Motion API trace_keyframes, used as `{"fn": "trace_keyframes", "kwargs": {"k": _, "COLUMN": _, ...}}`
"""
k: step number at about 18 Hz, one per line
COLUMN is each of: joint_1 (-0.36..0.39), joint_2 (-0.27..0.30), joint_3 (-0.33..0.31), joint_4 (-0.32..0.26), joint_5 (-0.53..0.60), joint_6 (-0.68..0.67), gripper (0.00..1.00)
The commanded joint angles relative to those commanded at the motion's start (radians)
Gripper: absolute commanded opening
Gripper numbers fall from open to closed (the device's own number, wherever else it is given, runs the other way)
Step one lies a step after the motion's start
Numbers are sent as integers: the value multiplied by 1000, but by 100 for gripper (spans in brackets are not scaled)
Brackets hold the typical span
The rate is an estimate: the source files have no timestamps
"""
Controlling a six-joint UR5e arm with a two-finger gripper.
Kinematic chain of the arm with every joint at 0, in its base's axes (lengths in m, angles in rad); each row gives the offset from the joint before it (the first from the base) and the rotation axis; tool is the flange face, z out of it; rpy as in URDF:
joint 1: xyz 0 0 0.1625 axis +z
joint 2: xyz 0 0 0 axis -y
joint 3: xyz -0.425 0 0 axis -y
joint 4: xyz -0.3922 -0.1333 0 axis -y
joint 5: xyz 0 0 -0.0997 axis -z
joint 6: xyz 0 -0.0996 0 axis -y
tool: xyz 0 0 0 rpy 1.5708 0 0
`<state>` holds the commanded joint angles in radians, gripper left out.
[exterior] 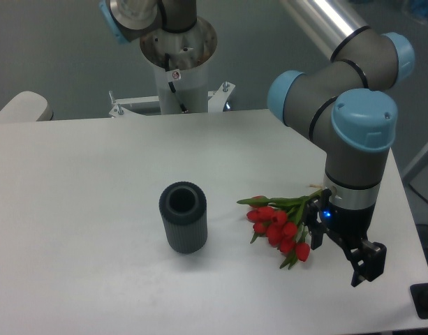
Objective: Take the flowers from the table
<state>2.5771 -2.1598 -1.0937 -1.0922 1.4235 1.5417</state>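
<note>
The flowers (278,225), a small bunch of red tulip buds with green stems and leaves, lie on the white table (81,209) right of centre. Their buds point toward the front and their stem ends run up to the right, behind the gripper body. My gripper (341,252) points down just right of the bunch. Its two black fingers stand wide apart, one finger (315,234) right beside the buds and the other finger (368,267) further right and nearer the front. Nothing shows between them, so it is open.
A dark grey ribbed cylinder vase (183,217) stands upright left of the flowers, a short gap away. The arm's base (179,63) is mounted behind the table's far edge. The table's right edge runs close to the gripper.
</note>
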Motion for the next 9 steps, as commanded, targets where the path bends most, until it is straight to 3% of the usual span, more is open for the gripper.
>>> {"fn": "trace_keyframes", "kwargs": {"k": 5, "joint_1": 2, "joint_2": 9, "joint_3": -21, "joint_4": 2, "joint_5": 14, "joint_6": 0, "gripper": 100}}
{"fn": "trace_keyframes", "kwargs": {"k": 9, "joint_1": 35, "joint_2": 35, "joint_3": -74, "joint_4": 2, "joint_5": 37, "joint_6": -40, "gripper": 100}}
